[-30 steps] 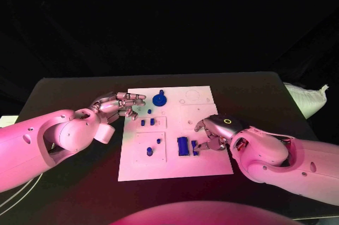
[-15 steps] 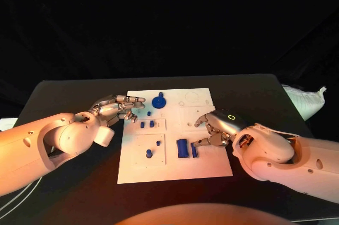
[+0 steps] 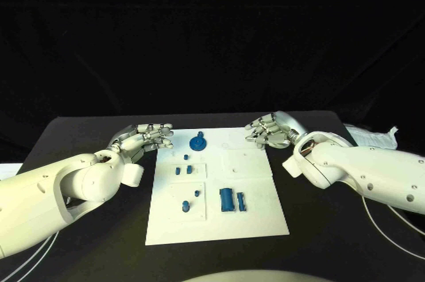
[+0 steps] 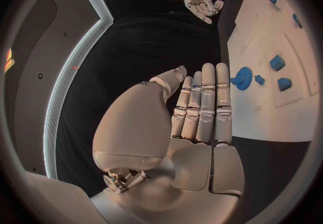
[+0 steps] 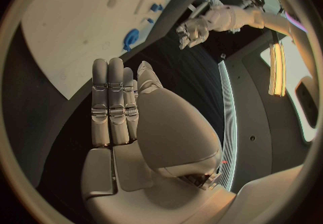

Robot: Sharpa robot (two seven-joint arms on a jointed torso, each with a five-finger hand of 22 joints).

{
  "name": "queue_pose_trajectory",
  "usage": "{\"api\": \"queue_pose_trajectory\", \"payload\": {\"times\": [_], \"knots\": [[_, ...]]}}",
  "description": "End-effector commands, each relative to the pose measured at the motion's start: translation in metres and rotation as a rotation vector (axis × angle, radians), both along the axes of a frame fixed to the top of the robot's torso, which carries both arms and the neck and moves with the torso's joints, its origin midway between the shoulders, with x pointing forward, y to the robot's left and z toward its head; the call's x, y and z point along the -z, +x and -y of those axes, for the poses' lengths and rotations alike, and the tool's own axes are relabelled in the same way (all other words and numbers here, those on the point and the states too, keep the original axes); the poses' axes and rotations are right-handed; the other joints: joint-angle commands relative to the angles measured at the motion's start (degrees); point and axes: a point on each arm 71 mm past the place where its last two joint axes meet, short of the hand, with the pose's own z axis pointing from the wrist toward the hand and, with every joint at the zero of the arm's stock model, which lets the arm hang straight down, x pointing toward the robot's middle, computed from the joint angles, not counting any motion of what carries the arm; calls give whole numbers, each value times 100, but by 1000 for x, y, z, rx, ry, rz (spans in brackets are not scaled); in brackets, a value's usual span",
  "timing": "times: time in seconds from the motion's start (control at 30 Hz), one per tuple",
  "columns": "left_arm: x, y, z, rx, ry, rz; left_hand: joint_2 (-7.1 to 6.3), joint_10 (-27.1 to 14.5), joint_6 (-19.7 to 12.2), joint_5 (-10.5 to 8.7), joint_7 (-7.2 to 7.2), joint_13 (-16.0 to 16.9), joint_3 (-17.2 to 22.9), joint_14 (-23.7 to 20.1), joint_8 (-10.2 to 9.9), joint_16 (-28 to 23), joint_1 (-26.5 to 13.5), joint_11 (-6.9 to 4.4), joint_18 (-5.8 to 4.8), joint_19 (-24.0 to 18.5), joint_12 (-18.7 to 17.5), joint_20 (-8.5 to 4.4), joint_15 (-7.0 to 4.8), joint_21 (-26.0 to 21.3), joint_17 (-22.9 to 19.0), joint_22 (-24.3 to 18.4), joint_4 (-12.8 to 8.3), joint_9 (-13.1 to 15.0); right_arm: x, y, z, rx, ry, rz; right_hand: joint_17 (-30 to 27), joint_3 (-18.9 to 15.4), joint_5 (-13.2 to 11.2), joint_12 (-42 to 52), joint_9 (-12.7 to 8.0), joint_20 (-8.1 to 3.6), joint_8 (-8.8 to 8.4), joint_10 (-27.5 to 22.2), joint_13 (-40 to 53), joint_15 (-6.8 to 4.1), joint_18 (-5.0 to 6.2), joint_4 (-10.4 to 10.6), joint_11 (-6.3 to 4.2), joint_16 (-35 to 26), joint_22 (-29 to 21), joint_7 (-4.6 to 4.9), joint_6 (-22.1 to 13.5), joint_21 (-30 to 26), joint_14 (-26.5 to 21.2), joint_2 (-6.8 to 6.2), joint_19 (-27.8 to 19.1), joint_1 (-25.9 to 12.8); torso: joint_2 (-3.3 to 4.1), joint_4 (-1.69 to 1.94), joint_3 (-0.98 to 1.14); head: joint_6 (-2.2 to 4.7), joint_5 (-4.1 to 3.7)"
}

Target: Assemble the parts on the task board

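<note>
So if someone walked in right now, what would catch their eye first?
Probably the white task board mid-table, dotted with small blue parts, notably the round blue part near its far edge. Next, the left hand and right hand flanking that far end, holding nothing.

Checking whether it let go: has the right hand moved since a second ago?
Yes. The right hand left the tall blue parts and now sits by the white task board's far right corner.

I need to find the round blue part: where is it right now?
In the head view the round blue part lies at the far end of the white board, on its left half, just right of the left hand.
</note>
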Motion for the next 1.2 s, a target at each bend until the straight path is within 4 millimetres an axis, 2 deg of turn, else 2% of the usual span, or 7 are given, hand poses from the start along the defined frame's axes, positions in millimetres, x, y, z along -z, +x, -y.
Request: {"api": "queue_pose_trajectory", "payload": {"times": [0.03,0.63,0.67,0.83,1.1,1.13,1.2], "knots": [[-3,9,-6,-120,-31,65,-32,-78,-53,-15,51,-6,9,-171,-38,-784,-52,91,-2,-577,-178,158,182,-602,-355,-461,64,-11,3,15,5,61,375,-51,-542,90,-21,-468,-43,138,-106,4,-567,205,-9,30,142,-806,-436,71,46,-603,-512,32,-320,136,-149,-15,-45,129,13],[-2,37,-9,-257,25,133,79,-547,-326,-1,-11,-10,-463,-412,-314,-2739,66,401,106,-1533,-933,738,609,-1471,-1278,-2238,98,-18,24,58,-5,74,523,-79,-2598,439,-12,-1277,-87,405,-678,419,-2452,405,43,-331,274,-2001,-2619,161,210,-2575,-21,97,423,-209,-334,-60,-56,509,193],[1,35,-8,-220,21,103,612,-2212,-1937,-208,-332,-363,-1057,-2021,-676,-2928,-2293,53,-237,-2657,-1281,239,275,-1828,-1728,-3056,14,-387,24,58,2,133,468,-77,-2827,331,-250,-1631,-474,81,-1042,-1538,-2800,-148,-305,-619,33,-2358,-3161,-176,-1519,-2745,-2084,19,-1505,-2910,-326,-48,-63,473,167],[1,32,-5,-232,32,108,612,-2851,-2561,-281,-441,-363,-1299,-2610,-676,-3023,-3139,-57,-282,-3101,-1281,62,195,-1828,-1728,-3368,14,-387,24,54,-5,140,483,-70,-2945,331,-323,-1631,-474,-44,-1042,-2222,-2800,-148,-371,-748,-54,-2358,-3399,-292,-2122,-3220,-2805,19,-2160,-3934,-381,-96,-19,548,256],[4,11,8,-293,91,142,612,-3771,-3451,-692,-614,-363,-1633,-3485,-676,-3452,-4413,-245,-404,-3729,-1281,-209,32,-1828,-1728,-3820,14,-387,19,30,-40,183,554,-47,-3458,331,-775,-1631,-474,-224,-1042,-3271,-2800,-148,-498,-915,-526,-2358,-3713,-473,-3048,-3220,-3910,19,-3187,-5410,-599,-290,156,845,612],[4,5,12,-308,105,152,612,-3929,-3602,-692,-644,-363,-1690,-3634,-676,-3452,-4631,-277,-459,-3838,-1281,-254,-394,-1828,-1728,-3897,14,-387,18,24,-47,193,567,-45,-3458,331,-775,-1631,-474,-254,-1042,-3444,-2800,-148,-525,-941,-526,-2358,-3765,-503,-3199,-3220,-4090,19,-3355,-5654,-620,-309,174,875,648],[4,-2,15,-327,123,164,612,-4085,-3754,-692,-1063,-363,-1746,-3782,-676,-3452,-4848,-309,-465,-3944,-1281,-300,-394,-1828,-1728,-3973,14,-387,17,16,-55,206,580,-44,-3458,331,-775,-1631,-474,-286,-1042,-3628,-2800,-148,-525,-1365,-526,-2358,-3821,-535,-3363,-3220,-4286,19,-3536,-5916,-638,-325,188,899,677]]}}
